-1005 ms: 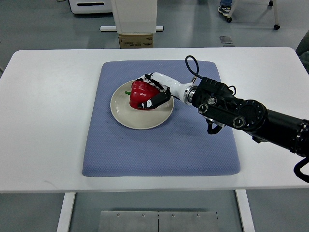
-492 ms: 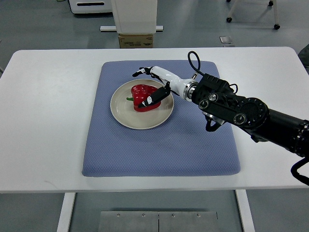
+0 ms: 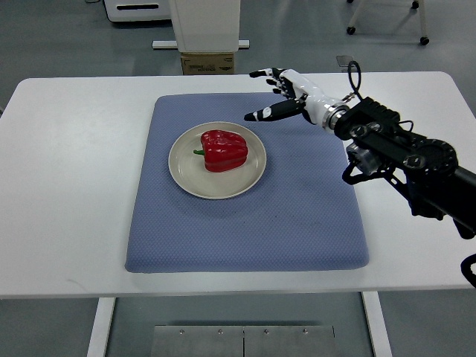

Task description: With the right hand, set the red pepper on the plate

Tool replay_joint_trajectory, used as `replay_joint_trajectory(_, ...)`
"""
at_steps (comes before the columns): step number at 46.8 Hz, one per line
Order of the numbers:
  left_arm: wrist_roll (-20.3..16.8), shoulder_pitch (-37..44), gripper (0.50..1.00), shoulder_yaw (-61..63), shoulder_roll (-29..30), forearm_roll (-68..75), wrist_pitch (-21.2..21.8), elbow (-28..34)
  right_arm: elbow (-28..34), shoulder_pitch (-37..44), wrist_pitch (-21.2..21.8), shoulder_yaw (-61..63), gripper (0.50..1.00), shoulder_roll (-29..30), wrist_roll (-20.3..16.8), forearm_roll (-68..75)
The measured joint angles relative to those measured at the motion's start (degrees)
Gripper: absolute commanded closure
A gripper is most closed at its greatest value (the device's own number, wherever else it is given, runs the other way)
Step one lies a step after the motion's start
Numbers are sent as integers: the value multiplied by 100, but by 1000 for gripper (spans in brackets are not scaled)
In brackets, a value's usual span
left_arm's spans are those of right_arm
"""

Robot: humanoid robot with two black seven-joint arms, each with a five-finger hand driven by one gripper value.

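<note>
The red pepper (image 3: pixel 223 149) lies on the plate (image 3: pixel 187 177), roughly at its middle, with its short green stem pointing away from the hand. The plate sits on the blue mat (image 3: pixel 245 223), toward the mat's far half, and the mat covers the middle of the white counter (image 3: pixel 67 186). The right hand (image 3: pixel 286 95) hangs above the far edge of the mat, well apart from the pepper and clear of the plate's rim, up and to the arm's side of it. Its fingers (image 3: pixel 262 74) are spread apart and hold nothing; the thumb points back toward the plate. The dark forearm runs from the hand across the counter to the picture's right edge.

One second ago the hand was clamped around the pepper right over the plate. Half a second ago the fingers had already opened, the pepper resting on the plate beneath them. Now the hand has lifted off and drawn back past the plate, while the pepper and plate keep nearly the same spot on the mat.
</note>
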Motion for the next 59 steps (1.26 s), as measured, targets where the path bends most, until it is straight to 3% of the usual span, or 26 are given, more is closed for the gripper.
replay_joint_trajectory(13, 0, -1, 500, -1, 0, 0, -1, -3, -2, -551, 129, 1882, 500, -147, -656, 6)
replay_joint_trajectory(19, 0, 0, 500, 0, 0, 0, -3, -3, -6, -735, 128, 2374, 500, -145, -689, 12)
replay_joint_trajectory(32, 1, -1, 500, 0, 0, 0, -2, -1, -29, -1209, 49, 3098, 500, -100, -224, 882)
replay_joint_trajectory(42, 1, 0, 500, 0, 0, 0, -1, -1, -29, -1434, 37, 3073, 500, -135, 795, 1151)
replay_joint_trajectory(59, 1, 0, 500, 0, 0, 0, -2, -1, -45, -1569, 37, 2823, 500, -124, 872, 1151)
